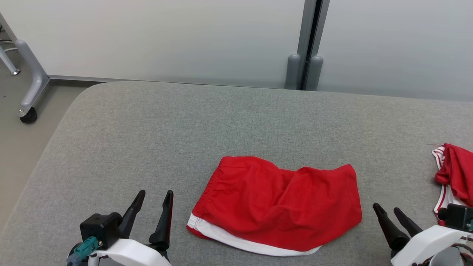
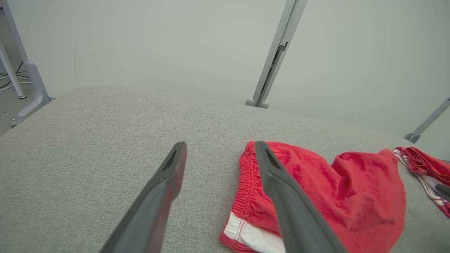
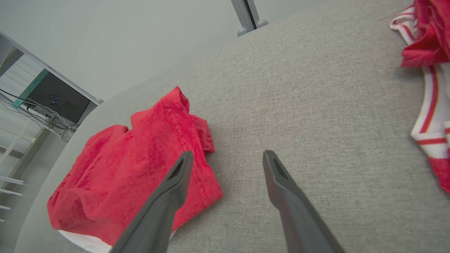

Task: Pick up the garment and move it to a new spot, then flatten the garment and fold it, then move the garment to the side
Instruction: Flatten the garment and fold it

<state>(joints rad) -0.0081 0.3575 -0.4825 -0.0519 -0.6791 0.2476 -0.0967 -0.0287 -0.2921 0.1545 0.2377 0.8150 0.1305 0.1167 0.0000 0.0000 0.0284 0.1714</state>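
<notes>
The garment (image 1: 277, 207) — a pair of red shorts with white trim — lies on the desk (image 1: 147, 129) between the two claws, towards the near edge.

The left claw (image 1: 156, 194) stands open and empty, just beside the shorts' gathered waistband and not touching it. The right claw (image 1: 386, 208) is likewise open and empty, near the opposite end, with a strip of bare grey cover between them.

Outward from there, a second red-and-white garment (image 1: 454, 173) sits bunched at the desk's right edge, well apart from the first.

As for progress, the shorts appear doubled over into a compact, roughly rectangular shape, one layer on another with the white band peeping out along the near edge. But the proper folding looks still to be done, and a soft ridge down the middle is not pressed flat. What seems left is the flattening, the folding and the last shift to the side.

The long axis runs left to right across the robot's front — the elastic waistband points to the robot's left, the leg openings to its right.
</notes>
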